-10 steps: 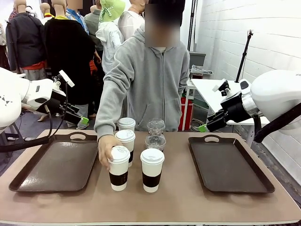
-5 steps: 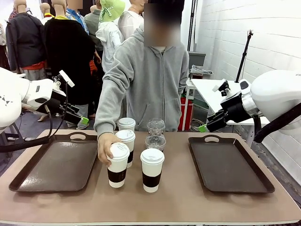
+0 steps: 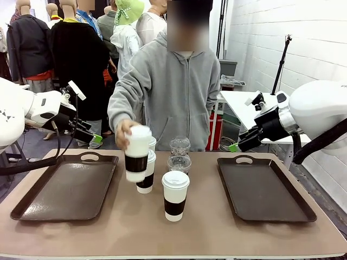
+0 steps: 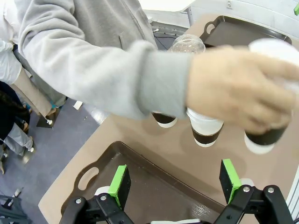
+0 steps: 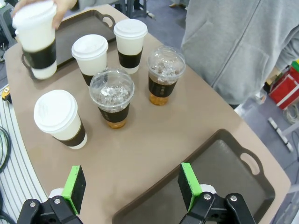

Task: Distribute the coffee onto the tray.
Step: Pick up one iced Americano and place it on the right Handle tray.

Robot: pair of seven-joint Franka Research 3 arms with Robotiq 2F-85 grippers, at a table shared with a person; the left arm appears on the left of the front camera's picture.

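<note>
Person's hand (image 3: 126, 134) grips one white lidded paper cup with dark brown sleeve (image 3: 137, 153), held clear of the tan table (image 3: 217, 227), just beside the left dark brown plastic tray (image 3: 65, 189). Three matching sleeved cups (image 5: 58, 116) and two clear dome-lidded plastic cups of amber drink (image 5: 112, 100) stand mid-table, between that tray and the right dark brown tray (image 3: 265, 189). Left gripper (image 4: 175, 179) hangs over the left tray, jaws spread, nothing between. Right gripper (image 5: 132, 186) likewise released, holding nothing, above the right tray's edge.

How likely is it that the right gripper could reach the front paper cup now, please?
Probably yes: the right gripper is open, the front paper cup stands alone, and the person's hand holds another aside.
</note>
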